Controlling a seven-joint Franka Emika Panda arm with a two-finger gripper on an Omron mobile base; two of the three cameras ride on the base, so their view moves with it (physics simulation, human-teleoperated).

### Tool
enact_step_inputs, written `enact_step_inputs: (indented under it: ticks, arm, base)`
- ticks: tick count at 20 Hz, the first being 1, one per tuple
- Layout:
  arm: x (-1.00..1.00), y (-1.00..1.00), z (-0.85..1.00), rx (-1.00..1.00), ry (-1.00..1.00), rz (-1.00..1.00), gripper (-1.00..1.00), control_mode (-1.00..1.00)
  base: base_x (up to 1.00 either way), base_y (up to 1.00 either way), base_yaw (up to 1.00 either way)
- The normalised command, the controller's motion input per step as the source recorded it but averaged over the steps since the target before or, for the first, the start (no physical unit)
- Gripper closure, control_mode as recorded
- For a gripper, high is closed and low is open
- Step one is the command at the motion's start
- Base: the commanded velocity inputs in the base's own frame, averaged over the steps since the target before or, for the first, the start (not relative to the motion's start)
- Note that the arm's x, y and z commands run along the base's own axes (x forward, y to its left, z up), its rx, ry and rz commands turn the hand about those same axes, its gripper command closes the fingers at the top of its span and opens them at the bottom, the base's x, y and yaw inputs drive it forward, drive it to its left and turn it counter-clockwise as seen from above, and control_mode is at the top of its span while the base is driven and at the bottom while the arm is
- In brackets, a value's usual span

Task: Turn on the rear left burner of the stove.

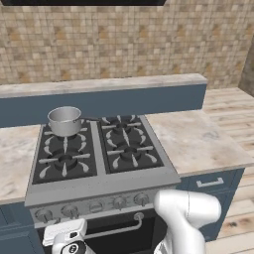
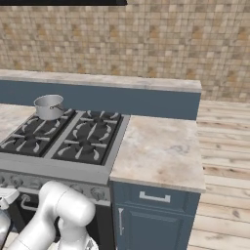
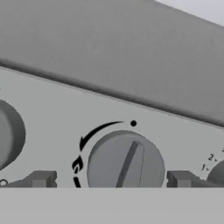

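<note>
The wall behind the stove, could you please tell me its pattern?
Small tan and brown mosaic tiles, clearest in the left base view.

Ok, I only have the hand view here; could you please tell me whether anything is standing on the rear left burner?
Observer: Yes, a steel pot sits on the rear left burner.
Operator: Thank you. Is any burner lit?
Observer: No flame shows on the stove in either base view.
Operator: And where along the knob row is my gripper?
Observer: The gripper is low, near the left end of the row; I cannot tell exactly which knob it faces.
</note>
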Motion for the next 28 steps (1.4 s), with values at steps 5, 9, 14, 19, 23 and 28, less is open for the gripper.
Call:
enact_step_inputs:
  ticks: [5, 9, 14, 19, 23, 28]
  arm:
    - [0.23, 0.07, -0.22, 0.00, 0.00, 0.00, -1.00, -1.00]
    - [0.24, 0.00, -0.11, 0.00, 0.00, 0.00, -1.00, -1.00]
    - [0.28, 0.00, -0.12, 0.00, 0.01, 0.00, -1.00, -1.00]
    - [0.29, 0.00, -0.16, 0.00, 0.06, 0.00, 1.00, -1.00]
    - [0.19, 0.00, -0.07, 0.00, 0.10, 0.01, 1.00, -1.00]
    - [0.04, 0.00, -0.01, -0.01, 0.10, 0.02, 1.00, -1.00]
  base:
    - [0.00, 0.00, 0.00]
    - [0.00, 0.00, 0.00]
    - [0.00, 0.00, 0.00]
    - [0.00, 0.00, 0.00]
    - [0.00, 0.00, 0.00]
    - [0.00, 0.00, 0.00]
